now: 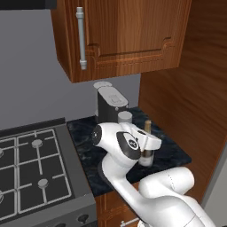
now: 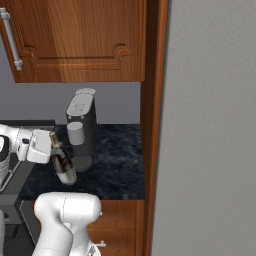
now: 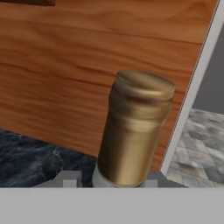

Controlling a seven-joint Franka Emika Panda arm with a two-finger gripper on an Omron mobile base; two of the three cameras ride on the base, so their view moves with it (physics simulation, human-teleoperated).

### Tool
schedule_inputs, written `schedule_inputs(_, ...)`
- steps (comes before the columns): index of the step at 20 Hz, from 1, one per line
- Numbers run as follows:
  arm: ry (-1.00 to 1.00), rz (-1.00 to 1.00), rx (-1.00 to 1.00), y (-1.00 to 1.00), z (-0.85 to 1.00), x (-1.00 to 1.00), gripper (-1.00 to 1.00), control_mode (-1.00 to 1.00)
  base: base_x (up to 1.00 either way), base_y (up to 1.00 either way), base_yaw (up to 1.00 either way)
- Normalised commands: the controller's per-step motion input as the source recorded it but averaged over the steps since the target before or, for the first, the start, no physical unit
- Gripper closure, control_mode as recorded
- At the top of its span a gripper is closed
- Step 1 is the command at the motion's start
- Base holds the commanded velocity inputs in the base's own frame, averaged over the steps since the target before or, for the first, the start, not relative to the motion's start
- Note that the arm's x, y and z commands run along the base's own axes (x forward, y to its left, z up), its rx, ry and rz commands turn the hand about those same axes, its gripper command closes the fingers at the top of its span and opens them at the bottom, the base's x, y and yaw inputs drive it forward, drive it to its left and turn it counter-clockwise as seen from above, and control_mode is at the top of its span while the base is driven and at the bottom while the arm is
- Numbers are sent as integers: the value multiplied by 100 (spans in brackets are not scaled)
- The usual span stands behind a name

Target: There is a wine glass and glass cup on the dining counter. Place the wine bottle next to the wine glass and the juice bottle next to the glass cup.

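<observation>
Where the small black counter (image 1: 170, 148) meets the stove (image 1: 33, 170), these lines apply:
Landmark: a grey coffee machine (image 1: 111, 104) stands at the back of that counter, under the brown wall cabinet (image 1: 128, 35).
Wine bottle: the wine bottle (image 1: 146, 148) is in front of the coffee machine and slightly toward the wooden side panel (image 1: 190, 88), its base close to the counter top; contact with the counter is unclear. In the right base view it leans, its tan top tilted toward the stove side.
Gripper: the gripper (image 3: 107, 178) is clamped on the wine bottle, 2 light grey tips flanking the neck just below the gold cap.
Arm: it reaches in from the stove side of the coffee machine.
</observation>
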Motion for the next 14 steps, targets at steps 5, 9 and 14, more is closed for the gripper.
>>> schedule_inputs(5,0,0,0,0,0,0,100,100,0,0,0)
schedule_inputs(9,0,0,0,0,0,0,100,100,-20,0,0)
schedule_inputs(14,0,0,0,0,0,0,100,100,-55,0,-2)
